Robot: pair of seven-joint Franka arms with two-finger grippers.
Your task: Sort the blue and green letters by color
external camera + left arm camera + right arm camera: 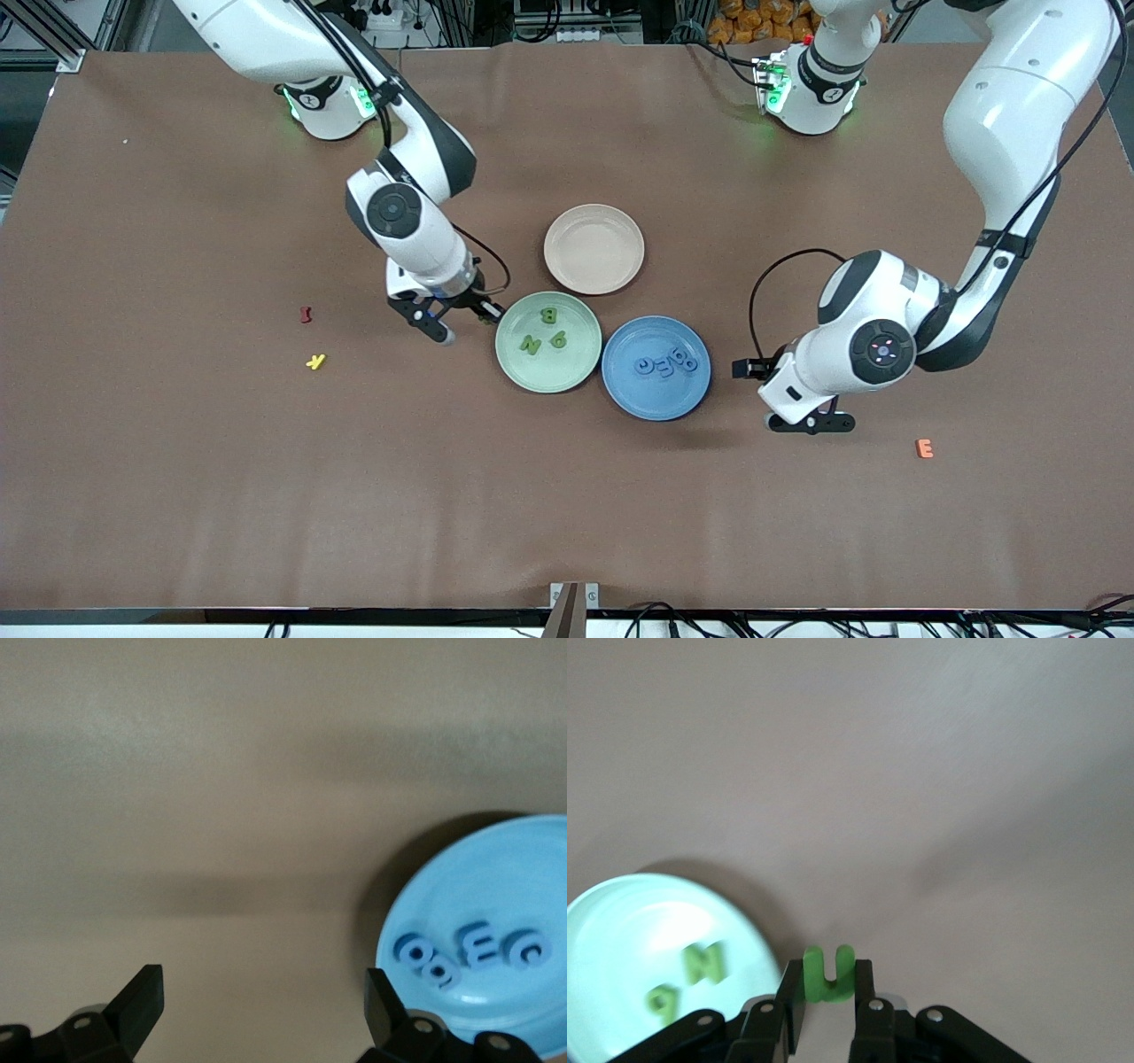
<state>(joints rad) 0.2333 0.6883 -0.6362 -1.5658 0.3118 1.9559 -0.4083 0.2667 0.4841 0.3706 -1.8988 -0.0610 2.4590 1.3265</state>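
Observation:
My right gripper [829,981] is shut on an upright green letter U [829,970]. It hangs low over the table [465,321], just beside the rim of the light green plate [518,372] on the side toward the right arm's end. That plate holds three green letters [549,315], two of them visible in the right wrist view [704,963]. The blue plate [638,403] beside it carries several blue letters [666,361]. My left gripper [811,424] is open and empty [263,997] over bare table, next to the blue plate [496,877] and its letters [483,950].
An empty beige plate [594,266] sits farther from the camera than the two coloured plates. A dark red letter [306,314] and a yellow letter [315,361] lie toward the right arm's end. An orange E [924,448] lies toward the left arm's end.

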